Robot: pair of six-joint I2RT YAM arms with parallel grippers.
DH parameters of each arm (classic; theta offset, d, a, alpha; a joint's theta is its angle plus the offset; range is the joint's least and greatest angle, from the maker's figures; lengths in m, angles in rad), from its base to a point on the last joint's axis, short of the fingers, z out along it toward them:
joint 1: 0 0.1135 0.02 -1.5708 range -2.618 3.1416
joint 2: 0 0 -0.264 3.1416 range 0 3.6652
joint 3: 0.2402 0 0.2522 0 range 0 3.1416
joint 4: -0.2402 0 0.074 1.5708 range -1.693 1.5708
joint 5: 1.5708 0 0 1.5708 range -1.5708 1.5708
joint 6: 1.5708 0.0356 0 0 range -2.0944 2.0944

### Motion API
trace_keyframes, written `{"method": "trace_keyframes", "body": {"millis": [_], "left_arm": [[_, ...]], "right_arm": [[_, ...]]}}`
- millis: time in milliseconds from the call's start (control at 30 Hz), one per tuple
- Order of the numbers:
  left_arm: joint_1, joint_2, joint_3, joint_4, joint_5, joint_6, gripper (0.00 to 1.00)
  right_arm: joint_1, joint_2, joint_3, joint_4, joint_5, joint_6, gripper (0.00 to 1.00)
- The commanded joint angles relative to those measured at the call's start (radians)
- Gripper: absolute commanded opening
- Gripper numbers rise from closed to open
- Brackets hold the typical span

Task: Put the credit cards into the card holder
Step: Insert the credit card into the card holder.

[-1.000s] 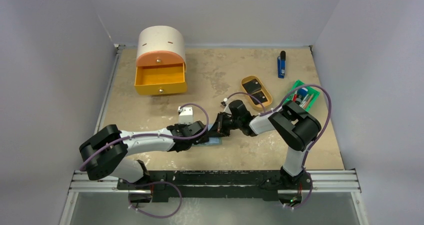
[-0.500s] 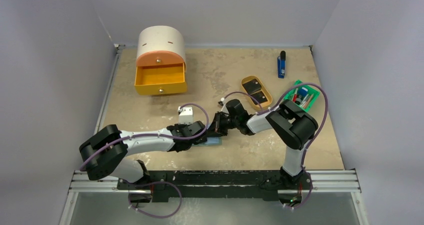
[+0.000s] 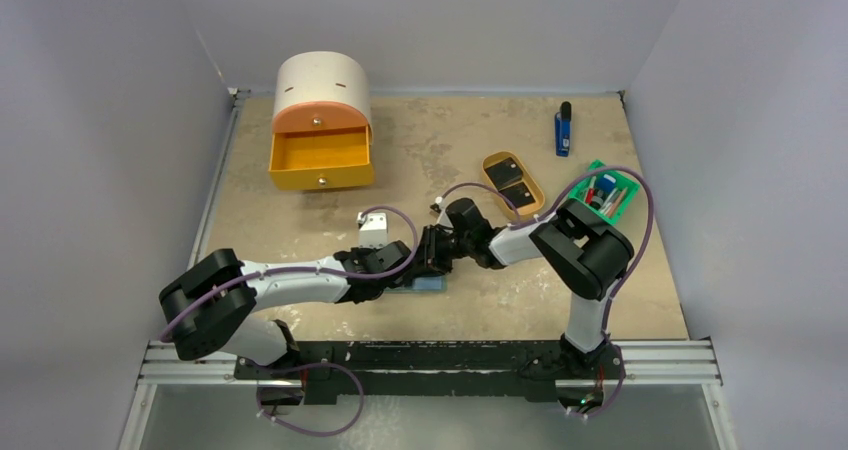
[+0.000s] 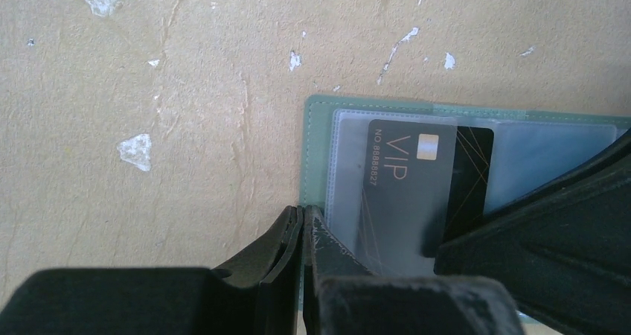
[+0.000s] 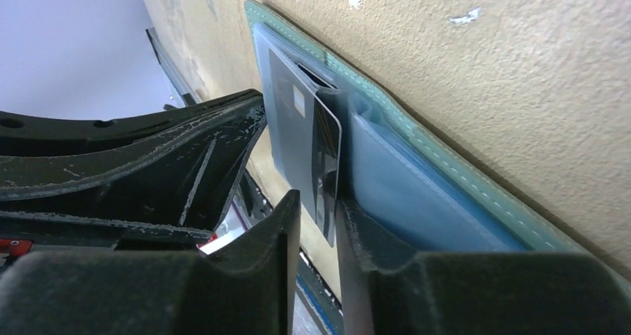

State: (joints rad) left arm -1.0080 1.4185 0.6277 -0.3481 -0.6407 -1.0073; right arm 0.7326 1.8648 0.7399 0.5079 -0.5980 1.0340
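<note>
The grey-green card holder [image 3: 424, 284] lies open on the table near the front, its green border [image 4: 316, 126] and blue-grey pockets [image 5: 446, 179] facing up. One black credit card [image 4: 402, 179] marked VIP sits partly inside a clear pocket. My left gripper [image 4: 303, 214] is shut, its tips on the holder's left edge. My right gripper [image 5: 318, 201] is open by a narrow gap. The card's free edge [image 5: 327, 149] stands in that gap, close to the right finger and clear of the left one. Two more black credit cards [image 3: 511, 184] lie in the tan oval tray [image 3: 488, 158].
An orange drawer unit [image 3: 322, 160] with a white domed top stands open at the back left. A blue-and-black stick [image 3: 564, 130] lies at the back right. A green bin [image 3: 603, 192] with small items sits at the right, beside the right arm's elbow.
My right gripper has gone from shut on the card to slightly open, and its wrist has shifted a little to the left toward the holder. The left arm has stayed put.
</note>
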Motion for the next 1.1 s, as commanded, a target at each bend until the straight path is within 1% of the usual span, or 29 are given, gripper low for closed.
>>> {"method": "trace_keyframes", "body": {"millis": [0,133,200,500,733,867,1067], "left_arm": [[0.002,0.005,-0.005,0.066,0.055,-0.014,0.03],[0.002,0.001,-0.01,0.086,0.072,-0.016,0.03],[0.001,0.0,-0.01,0.092,0.076,-0.016,0.03],[0.002,-0.006,-0.009,0.118,0.092,-0.01,0.03],[0.002,-0.05,-0.008,0.137,0.096,-0.002,0.03],[0.002,-0.074,0.0,0.1,0.07,-0.004,0.04],[0.003,-0.14,-0.006,0.014,0.004,-0.011,0.07]], "right_arm": [[0.011,-0.024,0.03,-0.039,-0.014,-0.039,0.29],[0.016,-0.029,0.048,-0.062,-0.012,-0.054,0.35],[0.017,-0.03,0.056,-0.073,-0.013,-0.061,0.36],[0.052,-0.022,0.12,-0.144,0.017,-0.115,0.37],[0.074,-0.034,0.153,-0.2,0.049,-0.158,0.38],[0.074,-0.08,0.145,-0.279,0.117,-0.163,0.39],[0.074,-0.199,0.122,-0.418,0.205,-0.169,0.5]]}}
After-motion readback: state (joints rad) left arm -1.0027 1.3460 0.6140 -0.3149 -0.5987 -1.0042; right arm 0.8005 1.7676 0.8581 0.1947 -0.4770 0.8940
